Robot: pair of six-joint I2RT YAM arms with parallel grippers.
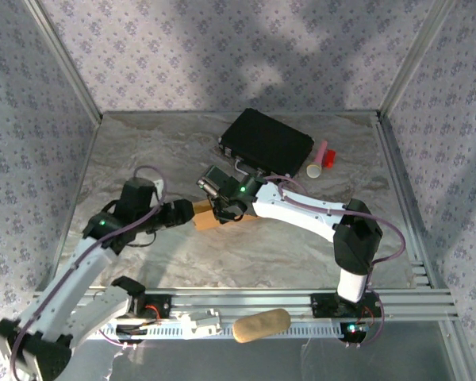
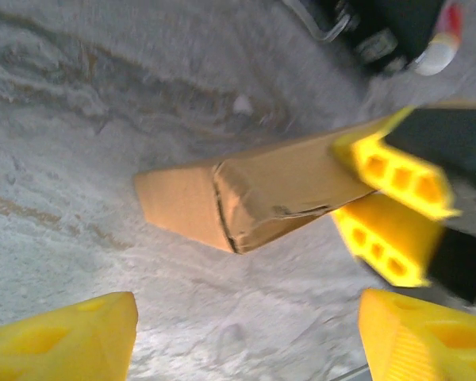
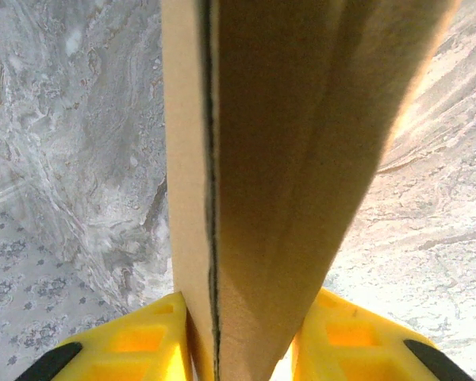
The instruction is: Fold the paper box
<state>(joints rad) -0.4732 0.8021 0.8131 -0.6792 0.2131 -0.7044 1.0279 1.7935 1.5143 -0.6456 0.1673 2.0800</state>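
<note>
The tan-brown paper box [image 1: 205,217] is held partly folded above the table's middle. My right gripper [image 1: 220,211] is shut on it; in the right wrist view the cardboard [image 3: 278,159] stands between the two yellow fingers [image 3: 143,341], a dark seam running along it. In the left wrist view the box [image 2: 254,194] hovers over the marbled table, pinched at its right end by the right gripper's yellow fingers [image 2: 401,175]. My left gripper [image 2: 246,325] is open just short of the box's free end, with bare table between its fingers. From above, the left gripper [image 1: 186,214] sits just left of the box.
A black case [image 1: 266,143] rests at the back centre, with a pink and cream tube [image 1: 320,159] to its right. A tan oblong object [image 1: 261,325] lies on the front rail. Patterned walls enclose the marbled table [image 1: 143,151].
</note>
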